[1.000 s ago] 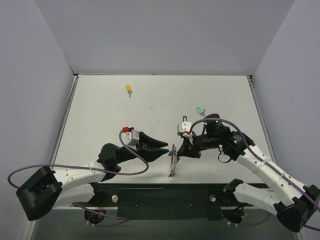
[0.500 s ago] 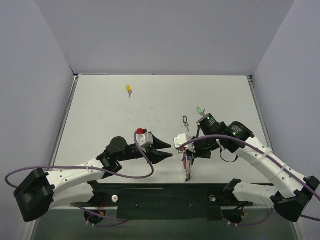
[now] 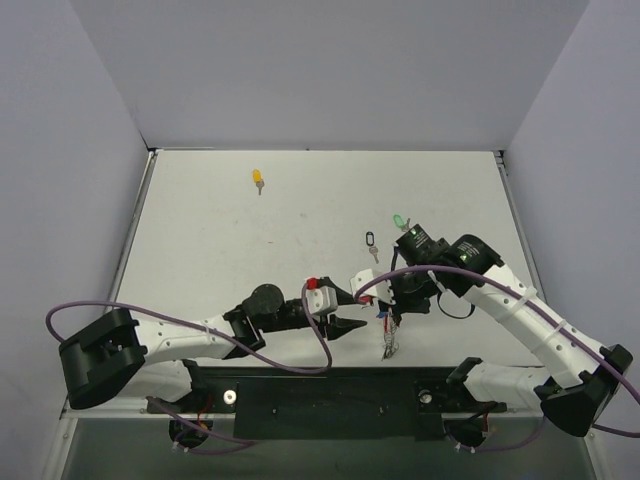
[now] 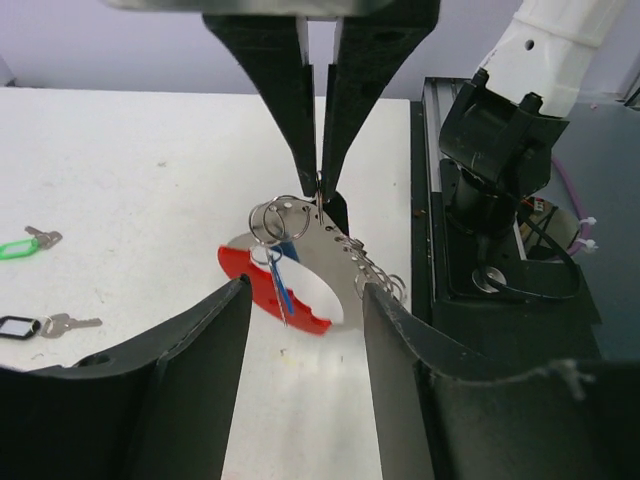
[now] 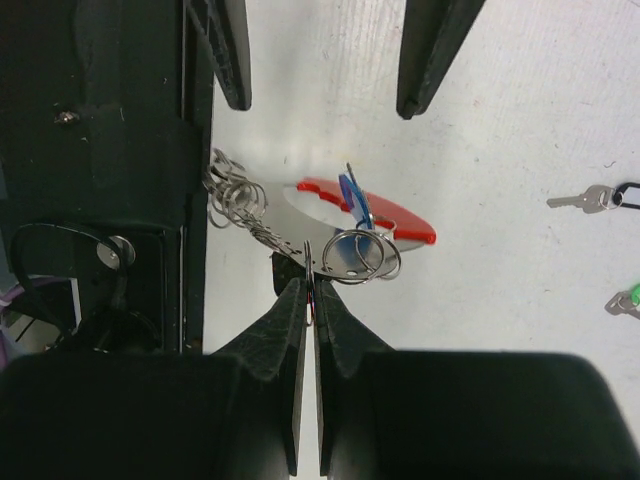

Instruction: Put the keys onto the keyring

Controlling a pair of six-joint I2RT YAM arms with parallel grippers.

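Note:
My right gripper [image 3: 384, 311] [image 5: 310, 285] is shut on a small silver ring of the keyring [image 5: 400, 218]. It holds the red loop, with its silver plate and rings, well above the table. A blue key [image 5: 352, 195] hangs on one ring. The keyring also shows in the left wrist view [image 4: 262, 290] and the top view [image 3: 386, 338]. My left gripper [image 3: 347, 311] [image 4: 305, 300] is open and empty, pointing at the keyring from the left, a short gap away. A yellow key [image 3: 258, 179], a green key [image 3: 398, 221] and a black-tagged key [image 3: 371, 243] lie on the table.
The black mounting rail [image 3: 330, 395] runs along the table's near edge, right beside the hanging rings [image 5: 228, 195]. The green key [image 4: 20, 245] and the black-tagged key [image 4: 40, 325] lie beyond the keyring. Grey walls enclose the table.
My left gripper has moved right and closer to the keyring, still open. My right gripper has shifted right with the keyring in it.

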